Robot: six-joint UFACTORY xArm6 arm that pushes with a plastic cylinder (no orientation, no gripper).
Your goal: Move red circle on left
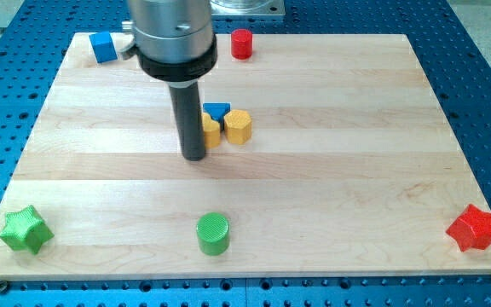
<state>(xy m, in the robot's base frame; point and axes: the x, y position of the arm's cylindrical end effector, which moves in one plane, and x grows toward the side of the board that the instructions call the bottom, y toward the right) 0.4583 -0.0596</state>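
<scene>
Red circle (242, 43) at the view's top edge of the wooden board (356, 170), well apart from my tip (194, 157), up and toward the view's right of it. No jaws on this rig, only a straight dark rod, upright, holding nothing. Tip planted near the board's middle, just beside a yellow block (212, 131) partly hidden behind the rod; yellow hexagon (239, 126) and blue triangle (217, 110) close by on the right. Blue cube (103, 47) far up-left; green star (25, 229), green circle (213, 234), red star (473, 228) below
</scene>
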